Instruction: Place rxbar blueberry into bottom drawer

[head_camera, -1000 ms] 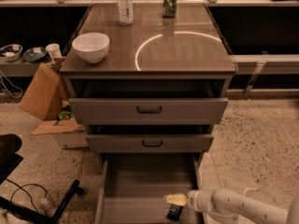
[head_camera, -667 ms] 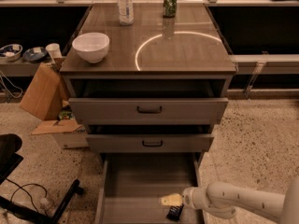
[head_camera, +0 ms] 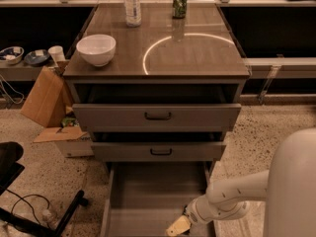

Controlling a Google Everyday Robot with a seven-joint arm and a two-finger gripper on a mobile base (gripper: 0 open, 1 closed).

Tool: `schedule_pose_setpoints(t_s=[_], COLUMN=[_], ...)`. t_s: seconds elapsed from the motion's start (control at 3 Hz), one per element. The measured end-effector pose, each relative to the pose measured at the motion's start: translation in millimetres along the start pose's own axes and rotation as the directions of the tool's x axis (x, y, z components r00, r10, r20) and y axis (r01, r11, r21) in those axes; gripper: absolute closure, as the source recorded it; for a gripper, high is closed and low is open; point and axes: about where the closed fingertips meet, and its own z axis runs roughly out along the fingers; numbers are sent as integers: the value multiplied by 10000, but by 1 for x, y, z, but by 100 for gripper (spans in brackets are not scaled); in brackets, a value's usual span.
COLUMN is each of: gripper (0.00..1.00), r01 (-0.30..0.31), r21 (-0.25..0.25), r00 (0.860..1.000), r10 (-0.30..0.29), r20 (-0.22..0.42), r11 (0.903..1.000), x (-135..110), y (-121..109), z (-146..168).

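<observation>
Bottom drawer (head_camera: 148, 201) is pulled out, with a plain grey floor. Gripper (head_camera: 178, 226) sits low at its front right, grip state can't tell. Bowl (head_camera: 96, 49) and green can (head_camera: 180, 1) are on the counter (head_camera: 197, 58).

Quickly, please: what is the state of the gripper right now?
Gripper: low over the front right part of the open bottom drawer; open, closed or holding something cannot be told.

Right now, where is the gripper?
The gripper is at the bottom of the camera view, right of centre, over the front part of the open bottom drawer.
</observation>
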Motion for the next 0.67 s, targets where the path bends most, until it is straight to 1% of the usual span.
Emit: schedule_pose_setpoints(t_s=[0.33, 0.67], gripper=[0, 0], r01=[1769, 2903], r21=[432, 1206], r00=[9842, 9459], r10=[-1769, -3037], r20=[-28, 1140], r11=[9833, 9493], x=[-19, -47], y=[36, 66], z=[-44, -88])
